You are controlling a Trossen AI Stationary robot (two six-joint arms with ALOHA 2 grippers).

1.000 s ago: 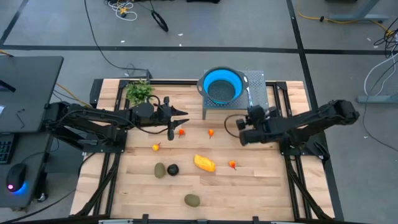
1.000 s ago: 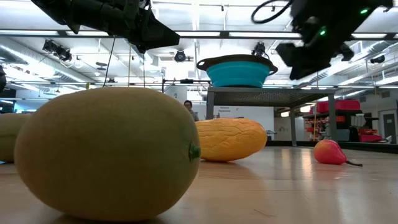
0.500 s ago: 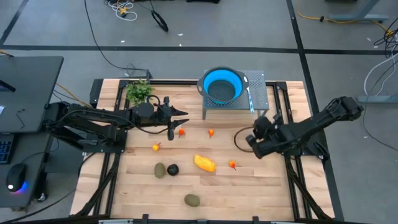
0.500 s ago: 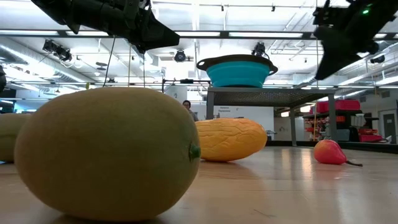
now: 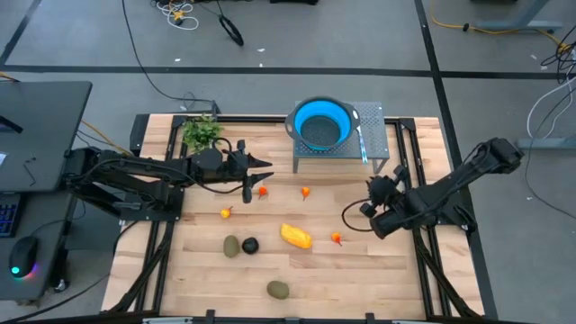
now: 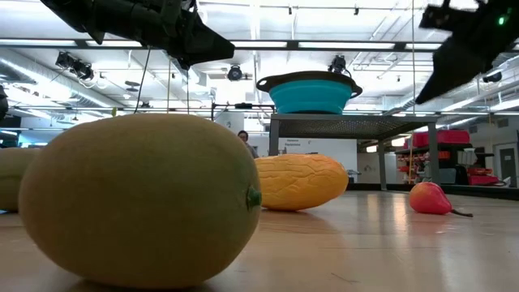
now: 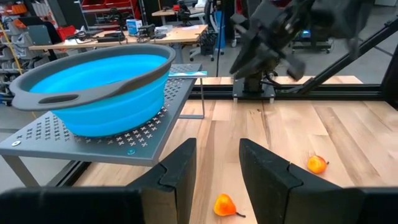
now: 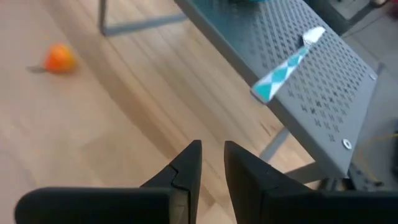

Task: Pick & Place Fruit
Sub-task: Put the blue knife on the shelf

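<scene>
fruit, toy, 8 pieces loose on the wooden bench (image 5: 396, 270): 1 elongated yellow-orange piece (image 5: 296, 236) near the middle; 4 tiny orange-red ones, at (image 5: 262, 191), (image 5: 306, 192), (image 5: 225, 212) and (image 5: 337, 238); 2 olive-green ovals (image 5: 231, 246) and (image 5: 278, 289); 1 blackish round (image 5: 250, 245) touching or just beside the first oval.

handling, judged: light, hard-looking moulded pieces, smooth skins except the long piece's wrinkled one, likely slippery and prone to roll; not fragile. take the long piece across its narrow waist; take the ovals across the short axis; pinch the tiny ones at the body, not the thin stem.

destination, presumed: blue collapsible bowl (image 5: 320, 124) on a perforated grey stand (image 5: 373, 115) at the far edge.

left gripper (image 5: 267, 163): hovering near the stand, above 1 tiny piece, jaws narrowly parted, empty.

right gripper (image 8: 211, 163): raised beside the stand's right side, jaws a slim gap apart, holding nothing.

markings: no brand, label or writing readable on fruit, bowl or stand; signage in the room behind is too small to read.
</scene>
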